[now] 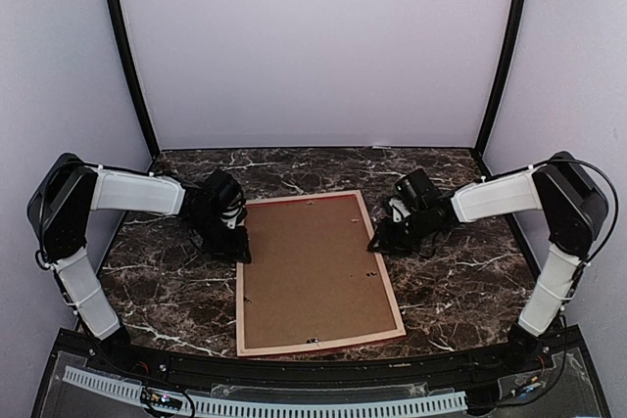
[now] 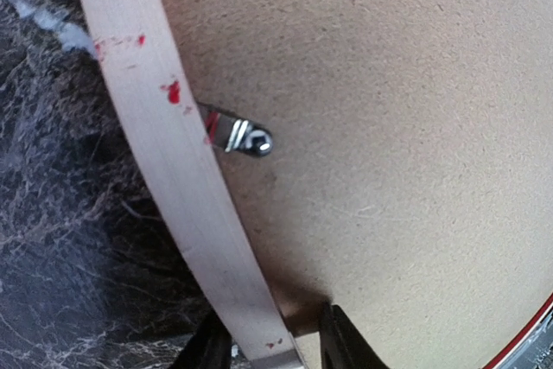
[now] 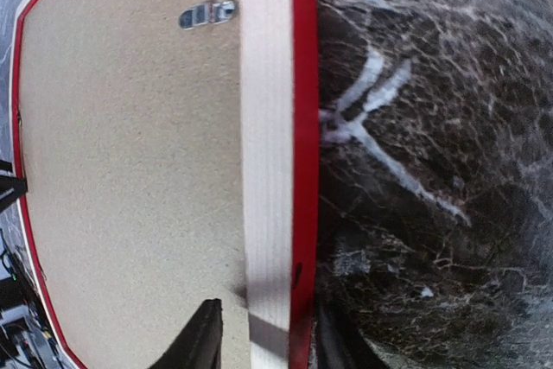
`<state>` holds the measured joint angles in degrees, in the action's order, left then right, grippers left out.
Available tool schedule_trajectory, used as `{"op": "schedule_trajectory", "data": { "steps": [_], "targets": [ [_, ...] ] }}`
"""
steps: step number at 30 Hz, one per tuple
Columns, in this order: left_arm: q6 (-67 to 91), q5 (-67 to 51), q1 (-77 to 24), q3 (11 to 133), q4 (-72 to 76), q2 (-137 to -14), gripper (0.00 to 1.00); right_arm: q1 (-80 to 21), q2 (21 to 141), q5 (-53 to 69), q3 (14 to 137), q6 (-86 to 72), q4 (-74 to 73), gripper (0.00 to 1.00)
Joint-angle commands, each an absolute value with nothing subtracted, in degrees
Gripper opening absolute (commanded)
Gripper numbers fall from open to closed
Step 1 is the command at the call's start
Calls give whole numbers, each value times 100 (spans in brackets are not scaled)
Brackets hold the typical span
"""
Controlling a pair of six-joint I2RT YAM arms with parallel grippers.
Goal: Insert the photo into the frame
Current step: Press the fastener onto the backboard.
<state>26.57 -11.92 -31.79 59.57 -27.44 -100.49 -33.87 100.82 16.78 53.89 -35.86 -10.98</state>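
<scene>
The frame (image 1: 241, 286) lies face down on the table, its pale wood back up and its red edge showing. A brown backing board (image 1: 313, 266) fills it. The photo is hidden. My left gripper (image 1: 238, 247) is at the frame's left rail (image 2: 173, 153). It stands open astride that rail (image 2: 272, 347), with one finger (image 2: 346, 343) over the board and a gap beside the wood. My right gripper (image 1: 380, 242) is at the right rail (image 3: 268, 127). It is also open astride it (image 3: 263, 343), one finger (image 3: 199, 339) over the board and the other outside the red edge.
The dark marble table (image 1: 451, 281) surrounds the frame. Small metal turn clips (image 2: 238, 136) (image 3: 207, 13) sit at the board's edges, pointing in over the board. Grey walls with black posts close in the back and sides.
</scene>
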Motion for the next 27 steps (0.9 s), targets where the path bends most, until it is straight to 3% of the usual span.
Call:
{"op": "schedule_trajectory", "data": {
  "steps": [1,3,13,27],
  "targets": [
    [2618,-976,-3366,5936,-2724,-10017,33,-3391,10216,1545,5986,-3346,-1307,45],
    [2581,-946,-3419,5980,-2749,-10064,30,-3384,10337,1316,6270,-3166,-1459,51],
    [2438,-918,-3443,6271,-2886,-10260,29,-3243,11223,627,7627,-2513,-2153,63],
    [2461,-918,-3454,6312,-2875,-10290,28,-3189,11829,68,8398,-2666,-2397,64]
  ]
}}
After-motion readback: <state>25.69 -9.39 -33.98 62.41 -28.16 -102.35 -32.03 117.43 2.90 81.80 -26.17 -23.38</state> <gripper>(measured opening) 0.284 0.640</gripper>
